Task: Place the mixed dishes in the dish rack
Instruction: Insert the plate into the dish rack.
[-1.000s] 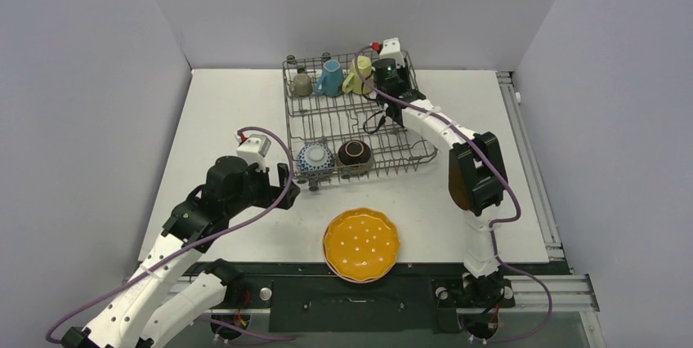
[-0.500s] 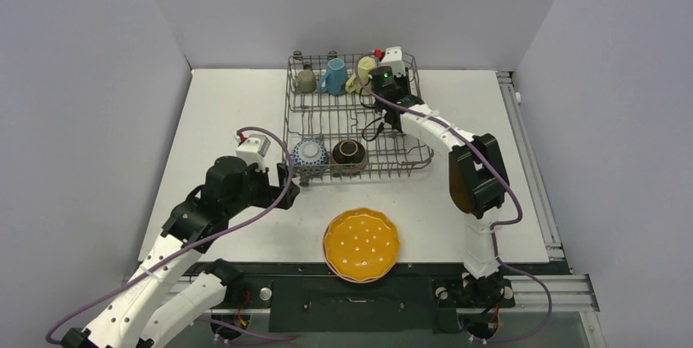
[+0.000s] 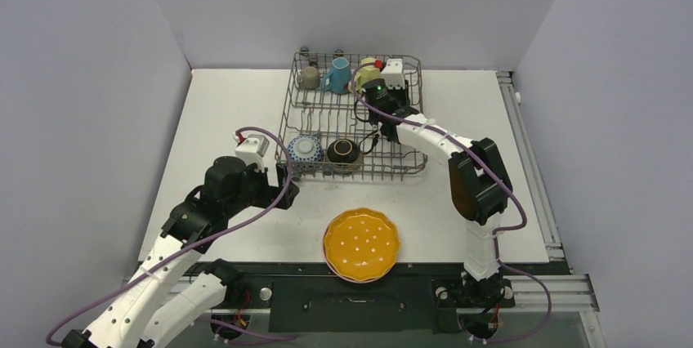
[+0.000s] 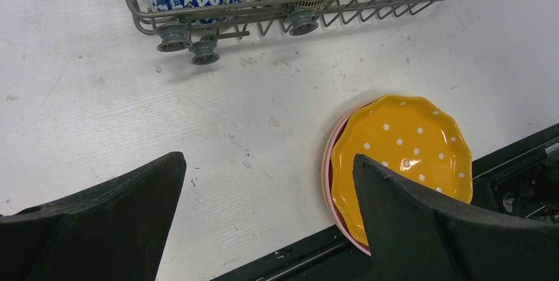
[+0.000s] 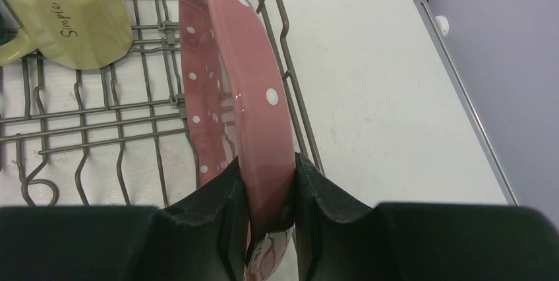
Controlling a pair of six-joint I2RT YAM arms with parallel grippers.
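My right gripper [image 5: 267,175] clenches an upright pink white-dotted scalloped plate [image 5: 224,76] at the grey wire dish rack's [image 3: 327,115] upper-right corner, my left gripper [image 4: 267,162] spread wide.

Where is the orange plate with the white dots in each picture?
Top view: the orange plate sits at the bottom middle of the picture.
Left wrist view: the orange plate is right of centre, low down.
Right wrist view: not in it.
Shared landmark: the dish rack, in all three.
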